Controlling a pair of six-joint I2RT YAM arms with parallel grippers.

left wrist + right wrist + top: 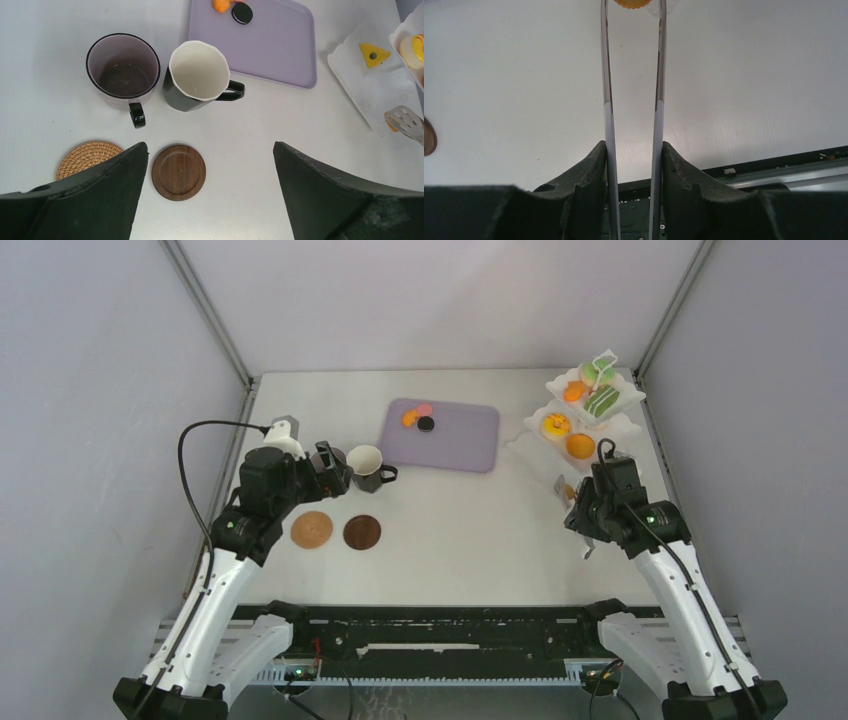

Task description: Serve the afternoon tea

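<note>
A mauve mug (123, 70) and a dark mug with a white inside (199, 75) stand side by side on the table, left of the tray. In front of them lie a woven coaster (311, 530) and a dark wooden coaster (362, 532). My left gripper (210, 147) hangs open above the coasters, holding nothing. The white three-tier stand (590, 410) at the back right carries several pastries. My right gripper (633, 150) is shut on the long silver tongs (610, 90), and an orange pastry (634, 3) sits between their tips, near the stand's lowest tier (370, 90).
The lilac tray (455, 440) at the back centre holds an orange pastry, a pink macaron and a dark sandwich cookie. A yellow wedge (374, 54) lies on the stand's bottom tier. Grey walls enclose the table on three sides.
</note>
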